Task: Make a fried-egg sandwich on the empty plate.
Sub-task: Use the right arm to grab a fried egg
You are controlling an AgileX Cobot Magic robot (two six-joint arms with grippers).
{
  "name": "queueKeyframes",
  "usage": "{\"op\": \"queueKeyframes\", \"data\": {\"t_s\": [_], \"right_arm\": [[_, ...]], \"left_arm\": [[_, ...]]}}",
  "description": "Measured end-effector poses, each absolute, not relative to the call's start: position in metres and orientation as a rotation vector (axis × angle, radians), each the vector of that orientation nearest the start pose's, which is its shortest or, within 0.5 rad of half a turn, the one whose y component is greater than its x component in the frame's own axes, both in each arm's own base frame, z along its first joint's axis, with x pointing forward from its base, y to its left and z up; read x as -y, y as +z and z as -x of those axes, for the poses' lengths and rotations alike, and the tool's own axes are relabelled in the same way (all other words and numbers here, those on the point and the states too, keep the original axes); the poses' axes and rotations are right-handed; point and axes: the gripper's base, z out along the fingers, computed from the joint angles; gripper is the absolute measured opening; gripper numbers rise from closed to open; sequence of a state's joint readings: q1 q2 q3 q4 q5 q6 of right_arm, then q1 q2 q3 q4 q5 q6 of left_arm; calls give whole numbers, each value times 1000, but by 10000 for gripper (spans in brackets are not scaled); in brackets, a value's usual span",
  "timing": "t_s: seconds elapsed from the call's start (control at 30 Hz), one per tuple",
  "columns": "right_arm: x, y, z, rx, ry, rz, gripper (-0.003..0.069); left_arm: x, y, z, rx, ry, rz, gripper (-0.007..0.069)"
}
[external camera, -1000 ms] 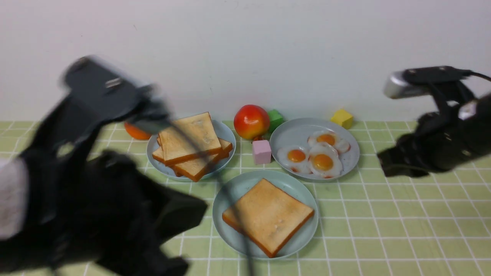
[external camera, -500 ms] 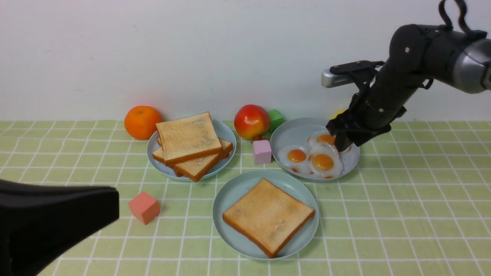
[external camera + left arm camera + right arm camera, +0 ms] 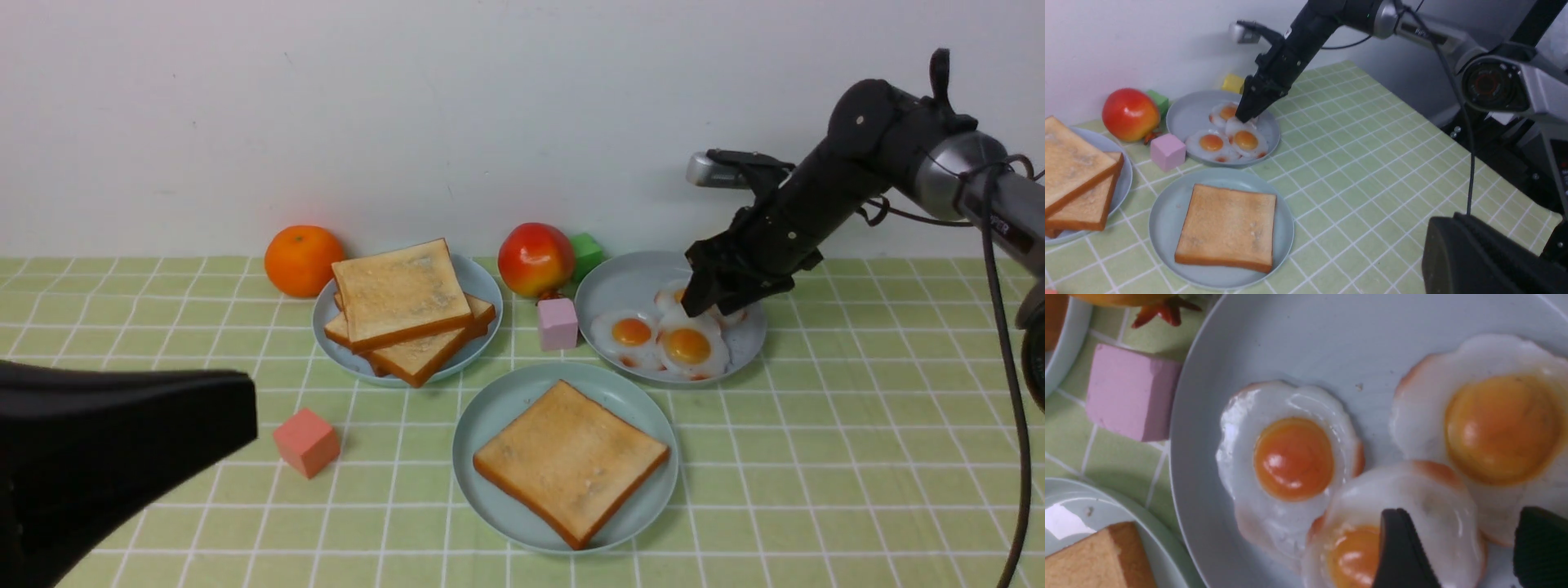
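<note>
Three eggs [image 3: 688, 345] on grey plate [image 3: 620, 282], right fingers [image 3: 1400, 547] wide over them; left fingers [image 3: 122, 441] unclear

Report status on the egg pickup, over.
Right gripper open, low over the fried eggs, nothing held. Left gripper near camera, state unclear. One toast slice on the mint plate, no egg yet. Pink cube beside the egg plate.

Green grid table [image 3: 857, 457]: mint plate [image 3: 482, 416], toast-stack plate [image 3: 487, 290], egg plate [image 3: 620, 282], orange [image 3: 304, 260], apple [image 3: 535, 259], pink cube [image 3: 558, 323], red cube [image 3: 306, 442].
</note>
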State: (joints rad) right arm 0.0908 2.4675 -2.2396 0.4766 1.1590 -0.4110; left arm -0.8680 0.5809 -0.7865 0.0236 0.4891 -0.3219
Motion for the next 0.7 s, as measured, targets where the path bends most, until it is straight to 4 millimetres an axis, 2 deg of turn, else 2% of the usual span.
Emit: {"op": "queueKeyframes", "data": {"t_s": [0.53,0.7], "right_arm": [[-88,166,-523,-2642,590,528,392],[-89,167,-520,-2659,638,530,363]], "left_arm": [[82,389,-71,-1741,-841,-499,-13],[82,389,-71,-1741,-841,-499,-11]]}}
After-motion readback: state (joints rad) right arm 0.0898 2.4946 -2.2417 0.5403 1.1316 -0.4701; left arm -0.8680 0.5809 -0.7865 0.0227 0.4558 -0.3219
